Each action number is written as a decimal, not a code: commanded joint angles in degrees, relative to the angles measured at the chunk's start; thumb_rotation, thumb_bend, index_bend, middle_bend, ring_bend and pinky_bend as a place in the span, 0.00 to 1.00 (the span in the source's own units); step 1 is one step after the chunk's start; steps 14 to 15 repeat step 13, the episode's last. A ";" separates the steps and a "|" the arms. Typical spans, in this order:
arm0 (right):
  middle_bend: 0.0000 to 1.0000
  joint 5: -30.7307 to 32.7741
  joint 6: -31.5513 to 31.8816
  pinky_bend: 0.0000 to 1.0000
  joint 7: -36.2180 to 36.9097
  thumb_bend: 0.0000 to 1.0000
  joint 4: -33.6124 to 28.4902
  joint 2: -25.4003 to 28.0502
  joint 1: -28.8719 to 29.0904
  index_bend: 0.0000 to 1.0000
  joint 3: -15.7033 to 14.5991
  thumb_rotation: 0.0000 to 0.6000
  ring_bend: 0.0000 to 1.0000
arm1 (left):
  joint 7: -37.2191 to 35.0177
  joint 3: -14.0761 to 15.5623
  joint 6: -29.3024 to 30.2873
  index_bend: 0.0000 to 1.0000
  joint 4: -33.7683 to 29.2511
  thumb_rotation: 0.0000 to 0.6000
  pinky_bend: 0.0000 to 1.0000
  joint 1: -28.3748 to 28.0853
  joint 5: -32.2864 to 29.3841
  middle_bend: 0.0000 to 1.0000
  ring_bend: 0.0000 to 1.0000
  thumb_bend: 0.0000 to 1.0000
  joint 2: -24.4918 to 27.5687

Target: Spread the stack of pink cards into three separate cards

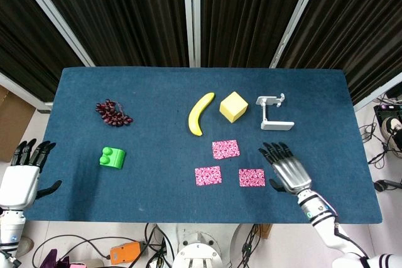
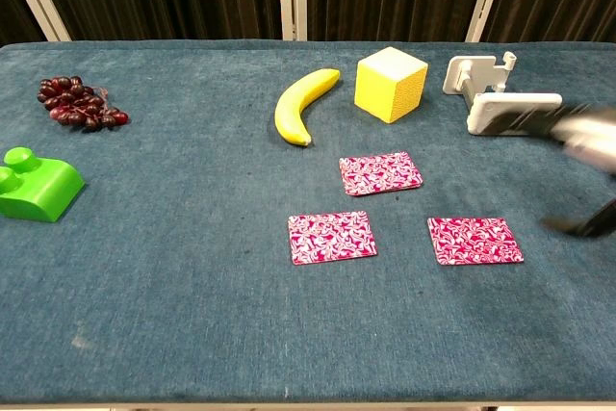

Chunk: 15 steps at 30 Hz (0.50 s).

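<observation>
Head view: on the blue felt-like worktop (image 1: 157, 105), three flat rectangular pink cards (image 1: 225, 149) with a pale swirl pattern lie apart, low and right of centre. The metallic right hand (image 1: 286, 167) sits just right of the lower-right card, clear of it, fingers spread, holding nothing. The left hand (image 1: 24, 174) at lower left is likewise splayed and empty.

Chest view: the cards (image 2: 332, 237) form a loose triangle; the right hand (image 2: 589, 156) blurs at the right edge.

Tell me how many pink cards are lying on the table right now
3, all lying apart: far card below the yellow cube, near-left card toward the front edge, near-right card beside the right robot hand.
</observation>
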 commanded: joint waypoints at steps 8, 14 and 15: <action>0.06 -7.35 18.42 0.00 18.76 0.48 3.35 11.84 -13.38 0.00 2.13 1.00 0.00 | -2.37 -0.55 1.14 0.13 0.97 1.00 0.05 1.01 -1.56 0.12 0.02 0.08 0.00; 0.04 -7.54 22.71 0.00 22.32 0.48 4.00 13.30 -18.35 0.00 2.52 1.00 0.00 | -2.10 -0.28 2.36 0.13 0.91 1.00 0.05 2.01 -1.64 0.12 0.02 0.08 -0.26; 0.04 -7.54 22.71 0.00 22.32 0.48 4.00 13.30 -18.35 0.00 2.52 1.00 0.00 | -2.10 -0.28 2.36 0.13 0.91 1.00 0.05 2.01 -1.64 0.12 0.02 0.08 -0.26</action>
